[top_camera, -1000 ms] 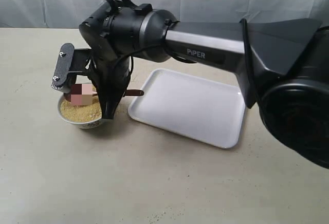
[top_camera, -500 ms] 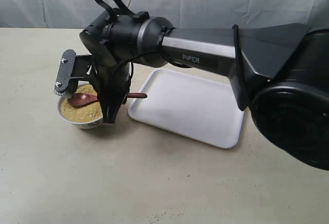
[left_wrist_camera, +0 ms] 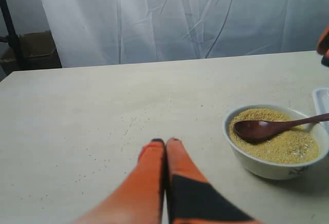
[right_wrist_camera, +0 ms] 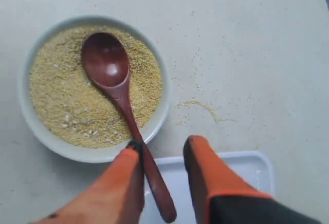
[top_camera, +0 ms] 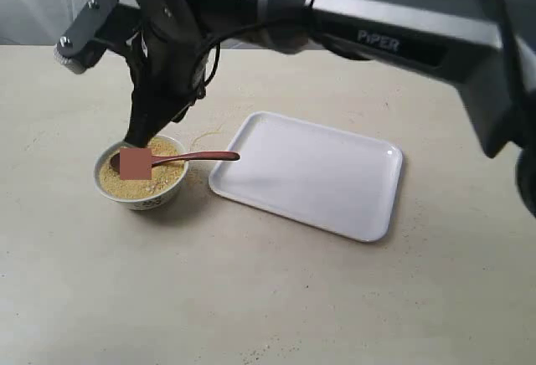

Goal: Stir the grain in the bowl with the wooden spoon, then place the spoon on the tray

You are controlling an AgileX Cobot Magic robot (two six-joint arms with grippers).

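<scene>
The white bowl (top_camera: 144, 199) holds tan grain (top_camera: 166, 178). The dark wooden spoon (top_camera: 205, 156) lies in it, round end on the grain, handle over the rim toward the white tray (top_camera: 310, 172). My right gripper (top_camera: 141, 133) hangs above the bowl, open and apart from the spoon. In the right wrist view the gripper (right_wrist_camera: 164, 143) is open over the spoon (right_wrist_camera: 108, 64) handle, which passes close by one finger, with the bowl (right_wrist_camera: 31, 126), grain (right_wrist_camera: 56, 95) and tray (right_wrist_camera: 241, 172) below. My left gripper (left_wrist_camera: 165, 142) is shut and empty, well above the table, away from the bowl (left_wrist_camera: 267, 165).
A thin trail of spilled grain (right_wrist_camera: 198, 105) lies on the beige table between bowl and tray. A white curtain hangs behind the table. The long right arm (top_camera: 394, 30) stretches across above the tray.
The right gripper has let go of the spoon and risen from the bowl. The spoon now rests in the grain, handle on the rim.
</scene>
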